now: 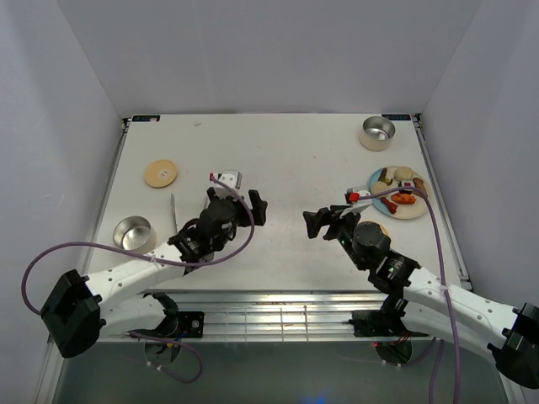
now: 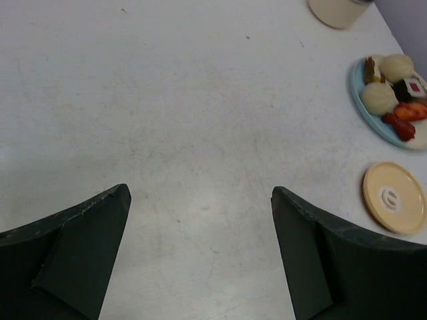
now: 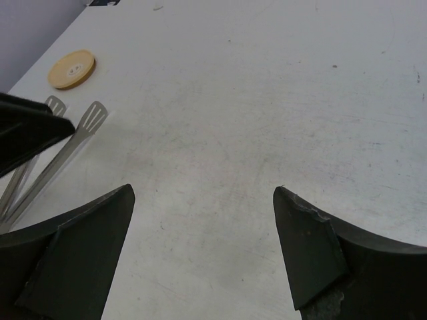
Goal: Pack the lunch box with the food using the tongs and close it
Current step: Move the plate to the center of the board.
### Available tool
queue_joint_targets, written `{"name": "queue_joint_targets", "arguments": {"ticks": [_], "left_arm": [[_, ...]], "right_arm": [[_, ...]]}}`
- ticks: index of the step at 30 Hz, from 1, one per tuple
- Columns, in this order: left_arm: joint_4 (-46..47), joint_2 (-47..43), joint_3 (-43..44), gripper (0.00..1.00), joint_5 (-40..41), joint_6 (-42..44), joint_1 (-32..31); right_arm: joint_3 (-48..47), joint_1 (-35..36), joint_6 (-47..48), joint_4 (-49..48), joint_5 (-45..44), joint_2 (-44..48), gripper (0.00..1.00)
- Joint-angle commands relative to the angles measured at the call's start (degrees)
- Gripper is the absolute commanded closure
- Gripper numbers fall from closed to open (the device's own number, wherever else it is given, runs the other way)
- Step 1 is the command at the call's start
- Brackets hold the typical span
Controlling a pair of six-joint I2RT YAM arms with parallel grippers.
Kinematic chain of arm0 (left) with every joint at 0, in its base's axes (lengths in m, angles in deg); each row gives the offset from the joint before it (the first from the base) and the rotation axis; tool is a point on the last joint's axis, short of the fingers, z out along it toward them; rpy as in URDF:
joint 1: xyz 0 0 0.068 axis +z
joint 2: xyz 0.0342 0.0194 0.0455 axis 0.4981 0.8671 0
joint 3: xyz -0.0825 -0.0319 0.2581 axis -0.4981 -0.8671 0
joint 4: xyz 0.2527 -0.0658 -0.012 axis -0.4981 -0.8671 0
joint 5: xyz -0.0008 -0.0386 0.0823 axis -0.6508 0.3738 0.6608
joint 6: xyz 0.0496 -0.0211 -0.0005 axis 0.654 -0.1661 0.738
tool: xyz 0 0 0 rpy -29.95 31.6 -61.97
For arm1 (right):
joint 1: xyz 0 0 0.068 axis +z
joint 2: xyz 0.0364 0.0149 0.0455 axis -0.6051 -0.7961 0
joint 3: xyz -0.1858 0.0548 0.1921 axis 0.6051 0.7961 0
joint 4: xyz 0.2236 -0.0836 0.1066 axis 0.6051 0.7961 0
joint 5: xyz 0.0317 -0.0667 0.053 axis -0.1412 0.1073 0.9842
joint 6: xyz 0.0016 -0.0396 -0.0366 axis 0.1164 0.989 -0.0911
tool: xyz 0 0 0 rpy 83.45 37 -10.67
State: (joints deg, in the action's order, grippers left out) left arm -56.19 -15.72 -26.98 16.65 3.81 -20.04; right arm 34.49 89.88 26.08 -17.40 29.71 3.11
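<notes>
The tongs (image 1: 173, 210) lie flat on the worktop behind the left claw (image 1: 244, 202) and off to its outer side, close beside that arm's forearm, with a round metal container (image 1: 133, 234) just beyond them. The left claw points away from them toward the middle of the worktop, its jaws wide apart with nothing between them, so its own wrist view shows bare worktop and, off to its right, the food (image 2: 393, 100) on a blue plate (image 2: 363, 110), a round tan lid and a metal container. The right claw (image 1: 324, 220) is also spread and empty. It faces the tongs from well across the worktop, and its wrist view catches their two flat slotted tips (image 3: 97, 115) ahead and to its left. The long axis runs roughly from the near edge toward the far edge, tips at the far end, about crosswise to the left claw's present heading. The left arm is clearly the nearer one, so the pickup probably falls to it. It would have to draw back, swing outward and set its jaws across both slim arms.
</notes>
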Motion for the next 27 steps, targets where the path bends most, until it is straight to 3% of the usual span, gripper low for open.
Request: {"name": "queue_joint_targets", "arguments": {"ticks": [1, 4, 11, 17, 23, 27], "left_arm": [[-6.19, 2.75, 7.54, 0.03, -4.94, -4.07, 7.68], [-12.34, 5.29, 10.45, 0.03, -11.53, -7.68, 14.11], [-10.69, 4.08, 5.90, 0.06, -14.89, -8.57, 14.32], [-5.59, 1.97, 0.88, 0.07, -12.81, -6.82, 9.23], [-0.85, -1.90, -3.34, 0.07, -9.54, -3.65, 4.47], [-0.14, -3.13, -4.23, 0.06, -9.45, -3.56, 4.47]], "right_arm": [[0.42, 0.18, 1.08, -3.48, 0.10, 1.05, 0.10], [-0.20, 0.18, 1.61, -3.13, 0.19, 0.88, 0.10], [-8.10, -0.34, 4.85, 3.54, -5.25, -2.63, 0.10], [-17.42, -9.48, 4.69, 10.76, 0.51, -5.54, 0.10], [-17.60, -12.91, 6.09, 11.63, -0.33, -4.39, 0.10], [-20.06, -20.54, 6.00, 11.11, 2.02, -8.77, 0.10]]}}
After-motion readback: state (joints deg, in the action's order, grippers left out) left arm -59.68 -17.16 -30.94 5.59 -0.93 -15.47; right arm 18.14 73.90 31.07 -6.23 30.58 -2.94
